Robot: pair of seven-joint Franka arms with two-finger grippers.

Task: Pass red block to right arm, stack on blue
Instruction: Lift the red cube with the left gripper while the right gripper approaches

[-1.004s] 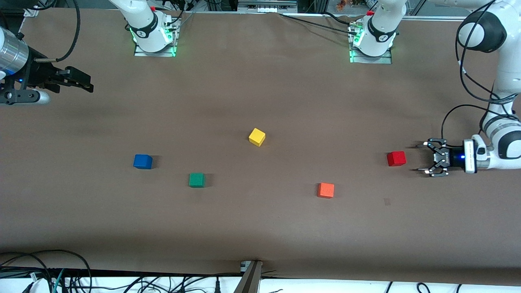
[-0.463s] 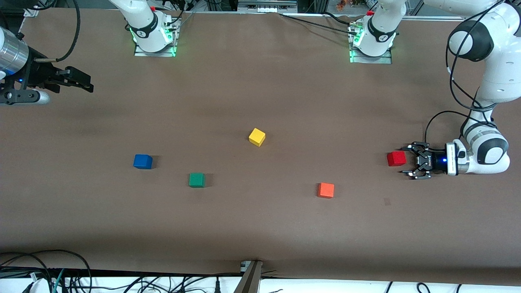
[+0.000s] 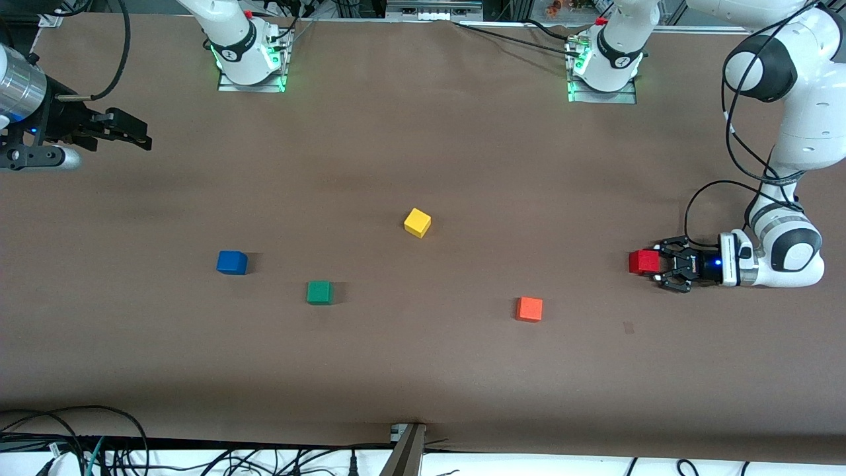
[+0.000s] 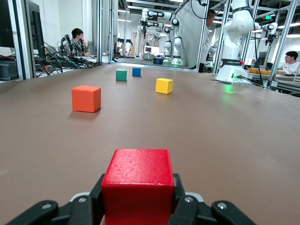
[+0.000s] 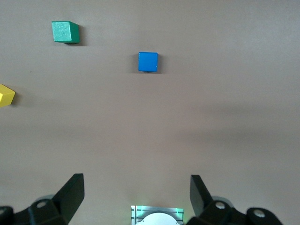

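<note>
The red block point(image 3: 640, 262) rests on the brown table near the left arm's end. My left gripper point(image 3: 654, 264) lies low and level at the table and is shut on it. In the left wrist view the block point(image 4: 137, 183) fills the space between the black fingers point(image 4: 95, 199), which press on both of its sides. The blue block point(image 3: 231, 262) sits toward the right arm's end, and it also shows in the right wrist view point(image 5: 148, 62). My right gripper point(image 3: 135, 134) waits open and empty above the table at its own end, its jaws wide apart point(image 5: 136, 180).
A green block point(image 3: 320, 292) sits near the blue one, slightly nearer the front camera. A yellow block point(image 3: 417, 223) lies mid-table. An orange block point(image 3: 529, 309) sits nearer the camera than the red block. The arm bases point(image 3: 248, 63) stand along the back edge.
My left gripper has moved along the table toward the red block, taken it between its fingers and shut on it. The right arm has not moved.
</note>
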